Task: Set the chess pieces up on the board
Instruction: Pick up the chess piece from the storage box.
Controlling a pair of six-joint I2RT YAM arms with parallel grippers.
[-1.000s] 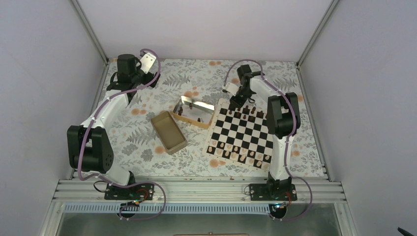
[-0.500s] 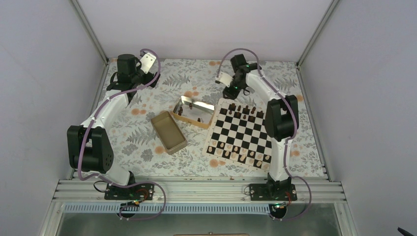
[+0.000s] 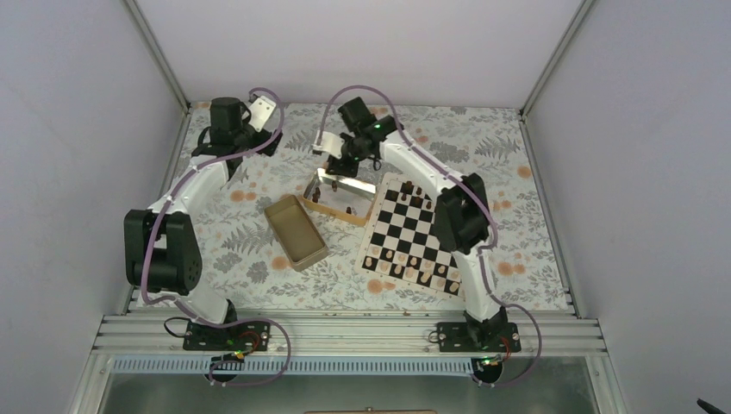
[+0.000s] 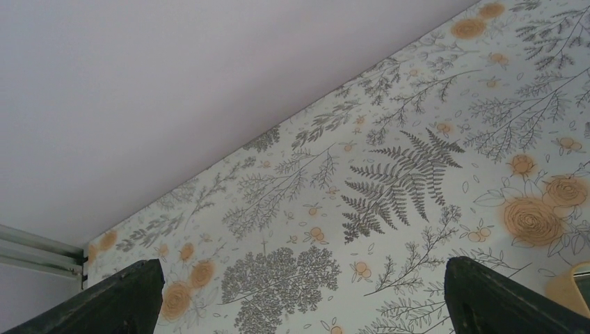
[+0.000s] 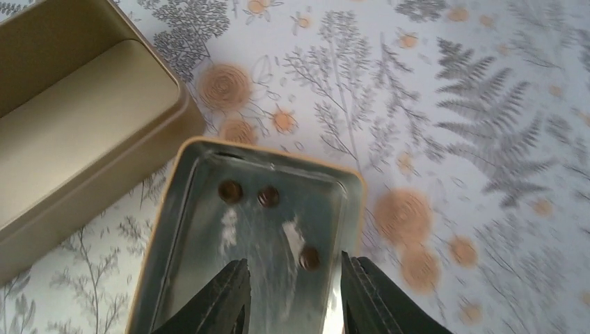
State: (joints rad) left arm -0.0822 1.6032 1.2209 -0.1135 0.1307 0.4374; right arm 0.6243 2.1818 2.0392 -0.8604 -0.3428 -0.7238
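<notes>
The right gripper (image 5: pixel 292 296) hung spread and empty above the open tin (image 5: pixel 174 209), at ten o'clock from the board (image 3: pixel 422 233); four chess pieces (image 5: pixel 309 259) sat inside; the nearest lay off-centre beneath the jaws, so a straight descent might topple it; the left gripper (image 4: pixel 299 292) gaped idle; a second earlier, the right gripper was over the board's far edge.

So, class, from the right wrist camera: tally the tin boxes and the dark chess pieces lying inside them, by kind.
Golden tin boxes: 2
Dark brown chess pieces: 3
Total: 5
</notes>
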